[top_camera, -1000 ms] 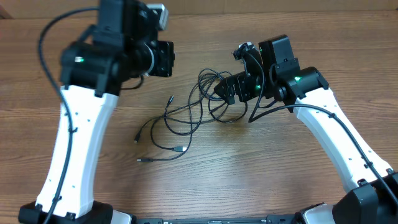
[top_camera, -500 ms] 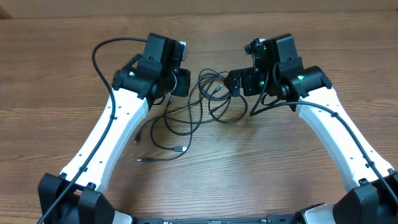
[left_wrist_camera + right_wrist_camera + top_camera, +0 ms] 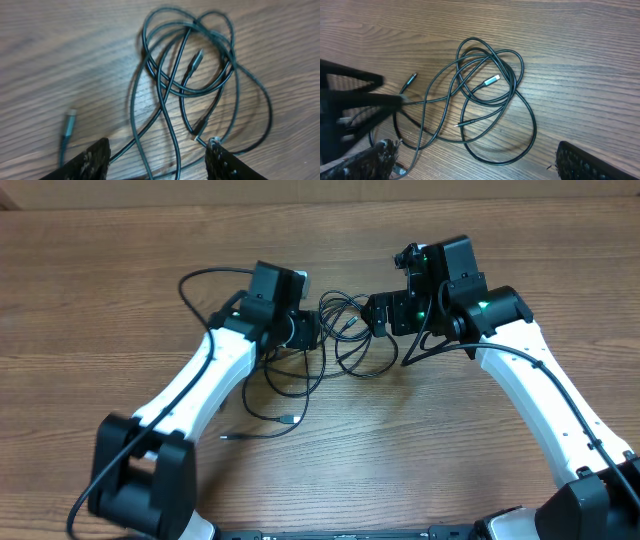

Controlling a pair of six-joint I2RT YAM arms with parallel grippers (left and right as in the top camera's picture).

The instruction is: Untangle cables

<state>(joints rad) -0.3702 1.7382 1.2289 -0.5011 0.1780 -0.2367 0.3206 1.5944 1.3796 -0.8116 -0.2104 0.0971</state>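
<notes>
The cables [image 3: 345, 352] lie as a loose tangle of thin black loops in the middle of the wooden table, with strands trailing towards the front to silvery plug ends [image 3: 288, 420]. My left gripper [image 3: 306, 332] hangs at the tangle's left edge. In the left wrist view it [image 3: 159, 146] is open, with several strands of the cables [image 3: 187, 65] running on the table between its fingers, none pinched. My right gripper [image 3: 373, 315] is at the tangle's right edge. The right wrist view shows it [image 3: 477, 147] wide open above the cables [image 3: 485, 87], holding nothing.
A thicker black cord [image 3: 200, 278] arcs off the left arm over the table, and another [image 3: 432, 348] hangs under the right arm. The left arm shows as a dark blur [image 3: 350, 95] beside the tangle. The table's far edge [image 3: 320, 198] runs along the top.
My left arm has come down to the tangle's left edge, and its jaws have opened. The right arm shifted slightly towards the back, then held still, open.
</notes>
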